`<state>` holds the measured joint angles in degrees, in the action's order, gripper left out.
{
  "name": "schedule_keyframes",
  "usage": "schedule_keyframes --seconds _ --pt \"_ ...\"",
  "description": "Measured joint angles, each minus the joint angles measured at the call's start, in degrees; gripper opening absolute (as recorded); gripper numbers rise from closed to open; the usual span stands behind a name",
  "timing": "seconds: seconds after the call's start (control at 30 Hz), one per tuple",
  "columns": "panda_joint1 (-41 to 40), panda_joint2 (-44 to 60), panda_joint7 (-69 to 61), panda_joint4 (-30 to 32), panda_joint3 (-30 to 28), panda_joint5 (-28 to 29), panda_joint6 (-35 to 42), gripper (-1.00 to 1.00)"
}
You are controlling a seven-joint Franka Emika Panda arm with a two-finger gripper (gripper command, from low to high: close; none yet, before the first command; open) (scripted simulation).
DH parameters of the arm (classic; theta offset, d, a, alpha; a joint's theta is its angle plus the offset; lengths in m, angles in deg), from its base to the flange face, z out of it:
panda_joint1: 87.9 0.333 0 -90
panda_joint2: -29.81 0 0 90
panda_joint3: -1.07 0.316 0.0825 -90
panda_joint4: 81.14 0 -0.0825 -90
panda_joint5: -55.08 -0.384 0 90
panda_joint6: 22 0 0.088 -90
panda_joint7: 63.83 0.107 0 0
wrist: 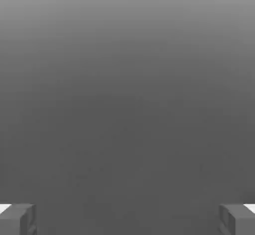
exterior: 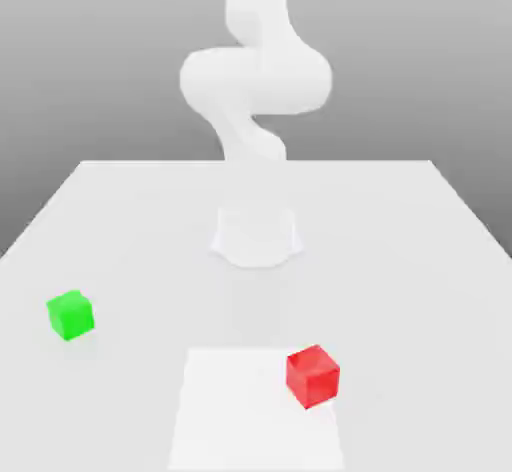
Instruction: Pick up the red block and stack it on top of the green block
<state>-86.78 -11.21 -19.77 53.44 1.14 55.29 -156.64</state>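
The red block sits on the white table, near the front and towards the exterior view's right. The green block rests on the table well off to the exterior view's left, far apart from the red one. Behind both stands the white arm, rising from its base at mid-table. In the hand view my gripper is open: the grey fingertips stand wide apart with nothing between them, against a plain grey background.
A brighter white square patch marks the table's front middle, and the red block stands on its right part. The table's edges slope away at both sides of the exterior view.
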Motion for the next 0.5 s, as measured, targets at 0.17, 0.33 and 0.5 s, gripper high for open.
schedule_keyframes --seconds 0.17,0.33,0.5 --pt "2.4 11.14 -4.19 6.22 0.16 0.3 -6.52 0.0" --pt "4.58 21.56 -8.27 12.1 0.33 0.39 -12.65 0.0" --pt "6.43 31.95 -12.55 17.97 0.86 0.17 -18.76 0.0"
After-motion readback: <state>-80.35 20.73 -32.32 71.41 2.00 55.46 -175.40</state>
